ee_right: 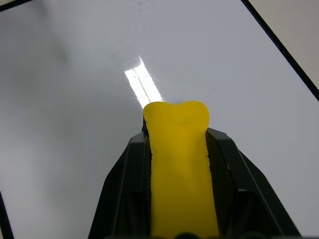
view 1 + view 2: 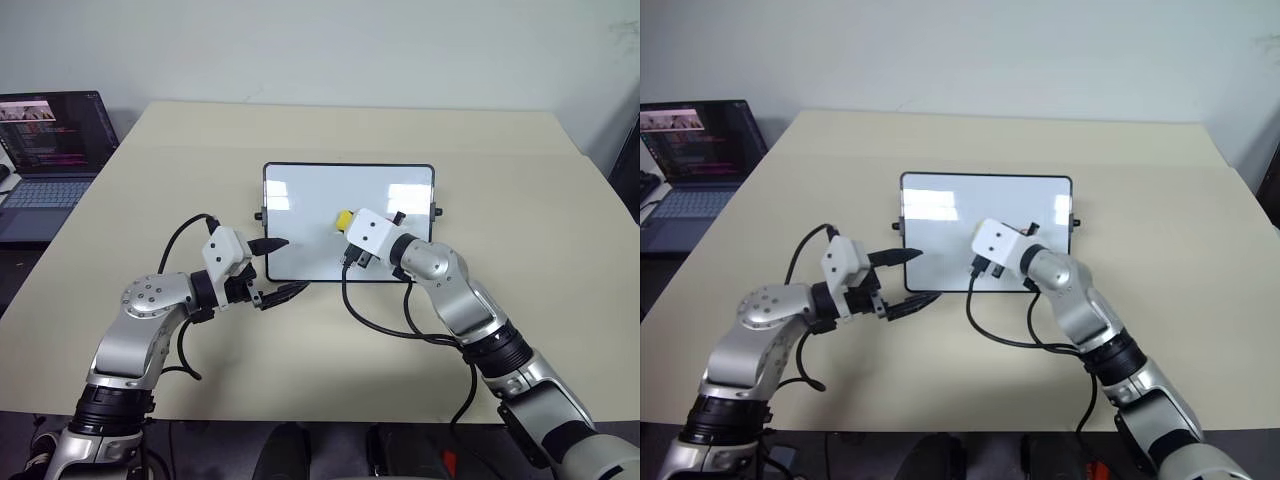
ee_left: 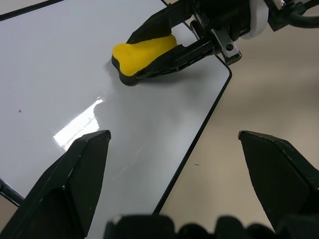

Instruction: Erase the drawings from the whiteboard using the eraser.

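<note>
Right wrist view gives you the eraser (image 1: 179,164) best: a yellow block running lengthwise between the two black fingers (image 1: 124,189), its long axis in line with them, its rounded free end sticking out past the tips and pointing at the whiteboard (image 1: 75,99). Your right gripper (image 2: 352,228) is closed tight on it, one finger along each long side. From the left wrist view you can see the eraser's front end down at the white surface, well away from the board's black edge (whether it actually presses on the surface, you cannot tell). In the head views that puts the eraser over the middle of the board, slightly toward its right half, aimed forward and to the left. The whiteboard lies flat on the bench (image 2: 520,200), long side across. Your left gripper (image 2: 285,268) sits at the board's near left corner, fingers (image 3: 75,174) spread wide and holding nothing, one tip over the board, the other just off its front edge. One tiny red speck (image 3: 20,110) shows on the white surface.
</note>
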### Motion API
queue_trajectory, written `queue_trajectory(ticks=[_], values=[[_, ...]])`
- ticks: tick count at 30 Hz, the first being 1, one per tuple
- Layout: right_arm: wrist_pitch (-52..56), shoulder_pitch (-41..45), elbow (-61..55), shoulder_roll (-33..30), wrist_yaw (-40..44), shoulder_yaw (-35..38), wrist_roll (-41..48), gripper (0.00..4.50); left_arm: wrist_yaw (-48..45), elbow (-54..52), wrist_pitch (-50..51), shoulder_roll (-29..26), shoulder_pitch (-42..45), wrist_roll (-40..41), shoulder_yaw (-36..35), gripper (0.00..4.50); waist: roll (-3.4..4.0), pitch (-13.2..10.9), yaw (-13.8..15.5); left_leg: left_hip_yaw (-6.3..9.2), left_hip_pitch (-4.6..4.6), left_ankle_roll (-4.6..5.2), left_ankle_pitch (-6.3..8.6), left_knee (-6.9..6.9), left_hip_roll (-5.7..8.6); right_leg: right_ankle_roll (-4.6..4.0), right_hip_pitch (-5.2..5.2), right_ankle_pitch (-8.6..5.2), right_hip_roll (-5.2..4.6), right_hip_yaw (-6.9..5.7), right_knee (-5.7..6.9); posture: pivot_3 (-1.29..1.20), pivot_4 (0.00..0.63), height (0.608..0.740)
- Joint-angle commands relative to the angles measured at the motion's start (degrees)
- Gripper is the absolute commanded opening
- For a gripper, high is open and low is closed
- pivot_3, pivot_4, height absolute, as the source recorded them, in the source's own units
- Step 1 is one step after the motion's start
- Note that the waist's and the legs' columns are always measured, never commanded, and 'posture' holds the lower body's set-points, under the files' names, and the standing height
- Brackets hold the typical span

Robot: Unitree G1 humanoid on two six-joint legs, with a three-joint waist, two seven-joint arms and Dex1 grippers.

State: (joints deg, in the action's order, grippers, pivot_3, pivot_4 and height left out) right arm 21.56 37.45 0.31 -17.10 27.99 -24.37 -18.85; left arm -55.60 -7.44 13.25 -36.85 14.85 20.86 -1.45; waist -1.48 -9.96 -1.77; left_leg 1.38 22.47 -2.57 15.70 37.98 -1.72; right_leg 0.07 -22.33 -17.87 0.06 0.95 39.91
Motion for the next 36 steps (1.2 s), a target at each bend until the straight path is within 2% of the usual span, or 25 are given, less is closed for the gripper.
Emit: queue_trajectory(ticks=[1, 12, 20, 25, 30, 32, 36], values=[[0.32, -0.46, -0.83, -1.72, 0.82, 0.64, -1.38, 1.17, 0.23, -1.55, -0.91, -0.11, 0.19, 0.11, -0.66, 4.50, 0.00, 0.00, 0.02, 0.01, 0.00, 0.00, 0.00, 0.00, 0.00, 0.00, 0.00, 0.00, 0.00, -0.01, 0.01, 0.00, 0.150, 0.740], [1.53, -2.19, -2.00, -6.70, -0.73, 6.77, -0.98, 1.17, -0.43, -0.53, -1.32, 0.24, 0.54, 0.07, -0.11, 4.50, -0.01, 0.01, 0.17, 0.02, -0.06, 0.00, 0.00, 0.07, 0.02, 0.00, 0.05, 0.00, 0.00, -0.01, 0.09, 0.00, 0.150, 0.740], [4.42, -6.56, -4.50, -7.98, 4.23, 4.45, -0.41, 1.17, -0.29, -1.09, -0.89, 0.55, 0.69, 0.18, 0.18, 4.50, -0.06, 0.06, 0.14, 0.01, -0.15, 0.00, 0.00, 0.07, 0.01, 0.00, 0.13, 0.00, 0.00, 0.00, 0.09, 0.00, 0.150, 0.740], [3.09, -4.67, -3.14, -7.64, -1.02, 8.66, -1.47, 1.17, -0.54, -1.56, -0.25, 0.69, 1.25, 0.88, 0.23, 4.50, -0.06, 0.05, 0.08, -0.02, -0.32, 0.00, -0.01, 0.08, 0.02, 0.00, 0.24, 0.02, 0.00, 0.03, 0.11, 0.00, 0.150, 0.740], [3.96, -7.04, -4.19, -9.35, 1.17, 9.12, -0.10, 1.17, -0.68, -1.83, 0.13, 0.64, 2.20, 1.35, 0.48, 4.50, -0.07, 0.06, 0.21, -0.02, -0.41, 0.01, -0.01, 0.07, 0.04, 0.01, 0.33, 0.02, 0.00, 0.03, 0.11, 0.00, 0.150, 0.740], [3.66, -8.47, -5.85, -8.66, 1.73, 9.40, 1.36, 1.17, -0.68, -1.79, 0.14, 0.59, 2.36, 1.38, 0.47, 4.50, -0.09, 0.07, 0.23, -0.02, -0.42, 0.01, -0.01, 0.07, 0.04, 0.01, 0.34, 0.02, 0.00, 0.03, 0.09, 0.00, 0.150, 0.740], [6.94, -11.91, -19.92, -0.51, 1.08, 18.72, 14.16, 1.17, -0.36, -2.34, 0.30, 0.36, 1.77, 1.55, 0.03, 4.50, -0.05, 0.03, 0.14, -0.02, -0.37, 0.01, -0.01, 0.00, 0.01, 0.01, 0.29, 0.02, 0.01, 0.03, 0.08, 0.00, 0.150, 0.740]])
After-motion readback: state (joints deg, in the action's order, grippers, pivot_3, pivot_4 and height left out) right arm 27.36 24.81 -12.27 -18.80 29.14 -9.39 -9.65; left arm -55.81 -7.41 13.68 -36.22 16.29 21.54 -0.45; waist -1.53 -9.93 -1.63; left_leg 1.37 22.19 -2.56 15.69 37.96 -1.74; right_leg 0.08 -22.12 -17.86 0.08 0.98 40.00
